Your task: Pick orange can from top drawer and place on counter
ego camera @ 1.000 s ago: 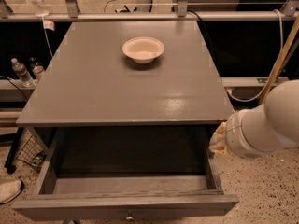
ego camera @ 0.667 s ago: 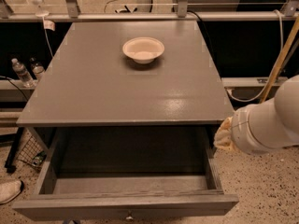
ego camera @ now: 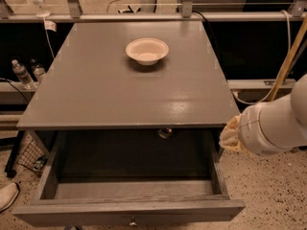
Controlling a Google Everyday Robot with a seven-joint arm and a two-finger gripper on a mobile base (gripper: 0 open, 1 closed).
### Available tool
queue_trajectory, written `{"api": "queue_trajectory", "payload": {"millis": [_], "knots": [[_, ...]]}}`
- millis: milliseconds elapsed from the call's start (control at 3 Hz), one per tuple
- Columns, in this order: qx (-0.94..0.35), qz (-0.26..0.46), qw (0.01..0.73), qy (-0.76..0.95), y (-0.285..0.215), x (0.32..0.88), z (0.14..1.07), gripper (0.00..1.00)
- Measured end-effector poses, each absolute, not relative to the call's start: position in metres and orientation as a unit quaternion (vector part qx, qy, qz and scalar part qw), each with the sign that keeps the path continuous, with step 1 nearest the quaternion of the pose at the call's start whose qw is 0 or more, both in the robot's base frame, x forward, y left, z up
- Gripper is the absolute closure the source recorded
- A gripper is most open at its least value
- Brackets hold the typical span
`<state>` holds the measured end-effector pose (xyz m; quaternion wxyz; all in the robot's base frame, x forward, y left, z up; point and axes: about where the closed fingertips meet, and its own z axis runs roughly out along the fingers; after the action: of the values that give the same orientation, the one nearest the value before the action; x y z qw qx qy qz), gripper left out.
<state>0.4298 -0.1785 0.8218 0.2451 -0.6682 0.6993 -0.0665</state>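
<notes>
The top drawer (ego camera: pixel 129 210) stands pulled open below the counter (ego camera: pixel 124 90). At the back of the drawer, just under the counter's front edge, a small shiny round end of the orange can (ego camera: pixel 164 133) shows; the rest of it is in shadow. My gripper (ego camera: pixel 230 135) is at the tan end of the white arm (ego camera: pixel 273 126), beside the drawer's right wall and right of the can, at about counter-edge height. It holds nothing that I can see.
A white bowl (ego camera: pixel 147 51) sits on the far middle of the counter. Plastic bottles (ego camera: pixel 21 74) stand on the left. A wooden pole (ego camera: pixel 288 61) leans at the right. Speckled floor (ego camera: pixel 268 190) lies below the arm. A shoe (ego camera: pixel 7 195) is at lower left.
The arm has shifted slightly to the right and up beside the drawer. The drawer and bowl have not moved.
</notes>
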Motion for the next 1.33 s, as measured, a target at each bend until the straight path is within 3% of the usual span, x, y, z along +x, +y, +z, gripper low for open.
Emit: {"api": "queue_trajectory", "payload": {"millis": [333, 667, 1333], "knots": [[-0.669, -0.066, 0.245, 0.699, -0.178, 0.43, 0.821, 0.29], [-0.67, -0.065, 0.244, 0.698, -0.177, 0.43, 0.821, 0.0], [-0.664, -0.095, 0.227, 0.706, -0.205, 0.42, 0.831, 0.0]]}}
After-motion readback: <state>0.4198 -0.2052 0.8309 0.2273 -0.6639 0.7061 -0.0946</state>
